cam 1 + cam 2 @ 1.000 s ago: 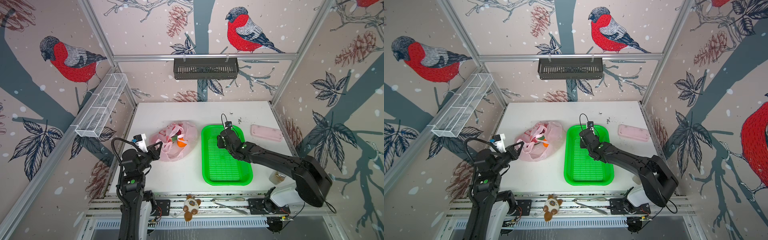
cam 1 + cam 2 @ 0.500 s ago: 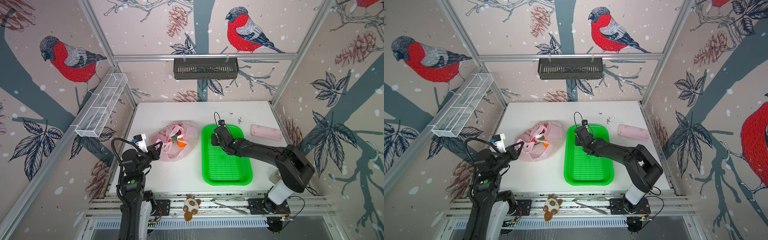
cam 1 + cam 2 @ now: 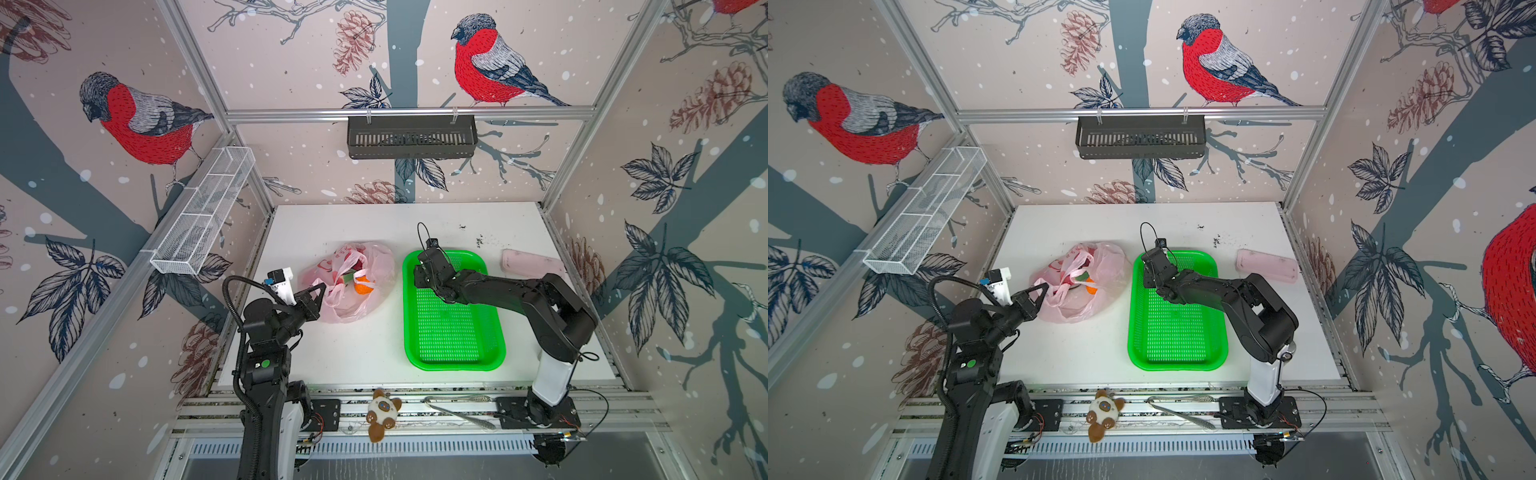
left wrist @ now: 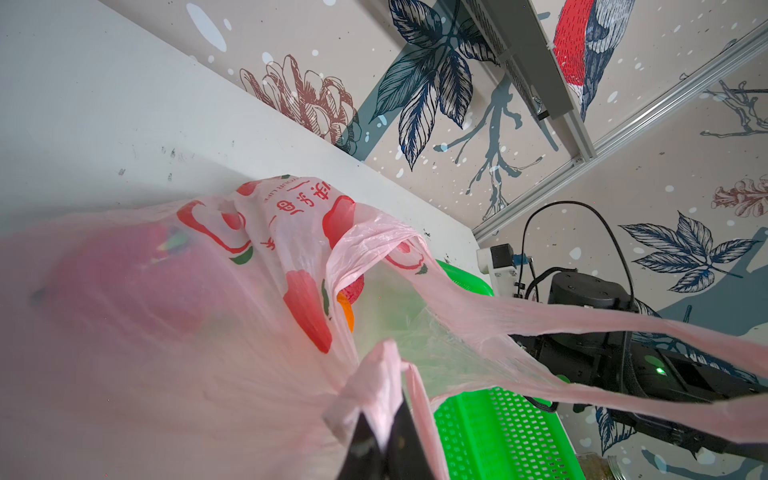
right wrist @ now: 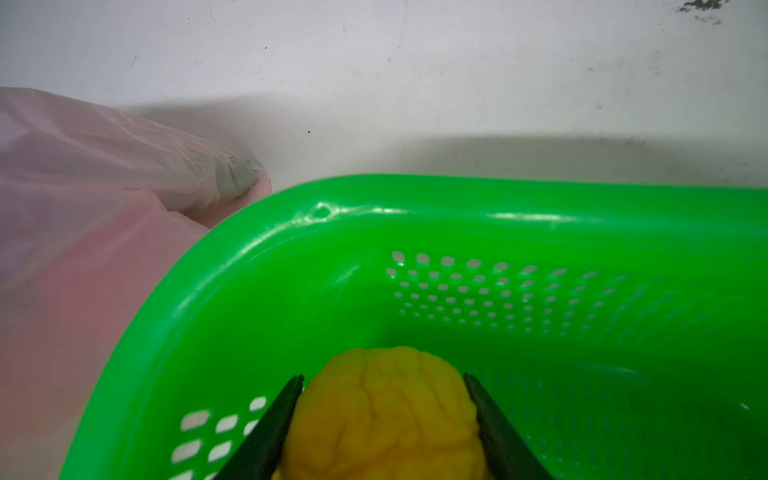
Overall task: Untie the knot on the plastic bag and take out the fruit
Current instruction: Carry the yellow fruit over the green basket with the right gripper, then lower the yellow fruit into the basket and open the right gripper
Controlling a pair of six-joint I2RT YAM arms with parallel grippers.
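right gripper (image 5: 382, 377): half-wide, jaws pressed on both sides of yellow ball (image 5: 382, 415).
yellow ball: inside tray (image 5: 415, 199), far-left corner. Resting on the floor or just above it, can't tell.
left gripper (image 3: 322, 286): pinched shut on bag (image 3: 370, 266) at its near-left edge. Left wrist view shows pink film caught between the fingertips (image 4: 361, 440).
knot: none seen. Handle strip (image 4: 540, 320) runs loose and the mouth gapes, so it looks untied.
bag: on table (image 3: 353, 353), left of tray and just beside its left rim. Contact can't be told.
fruit in bag: orange ball (image 3: 363, 286) shows in the mouth. A magenta blur through the film in the left wrist view is probably dragon fruit. The rest is hidden.
bag axis: stretched roughly left-right, from the left pinch toward the tray.
key relation: the mouth lies directly left of the right gripper, across the tray's left rim. The right arm is the free one and near. The left is tied up holding the film.
step (judgement): drop the yellow ball in the tray, then reach left for the orange ball.
next move needs: enough lift to clear the tray rim, then entry through the mouth from the right.
risk: thin film may snag a jaw, or the mouth may sag if the left pinch slips.
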